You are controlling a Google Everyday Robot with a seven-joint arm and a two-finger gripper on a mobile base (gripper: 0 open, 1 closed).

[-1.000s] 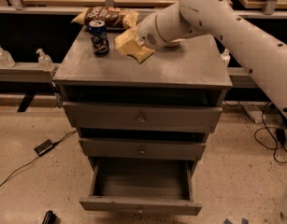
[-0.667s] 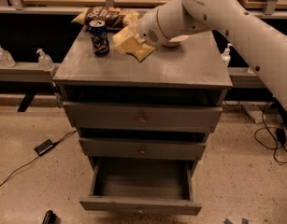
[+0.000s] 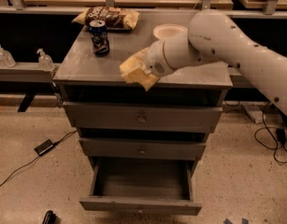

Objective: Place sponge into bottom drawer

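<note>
The pale yellow sponge (image 3: pixel 136 71) is held at the end of my white arm, over the front edge of the grey cabinet top (image 3: pixel 82 64). My gripper (image 3: pixel 144 72) is shut on the sponge; the wrist and the sponge hide most of it. The bottom drawer (image 3: pixel 140 204) is pulled open below, wide and shallow, with nothing showing inside. The two upper drawers (image 3: pixel 141 118) are closed.
A soda can (image 3: pixel 99 36), a chip bag (image 3: pixel 108 17) and a cream round bowl (image 3: pixel 169 31) stand on the cabinet top. Two clear bottles (image 3: pixel 44 59) stand on a ledge at left. Cables and a black adapter (image 3: pixel 43 146) lie on the floor.
My arm has swung the sponge from the back of the cabinet top, near the can, forward to its front edge. The bowl is now uncovered.
</note>
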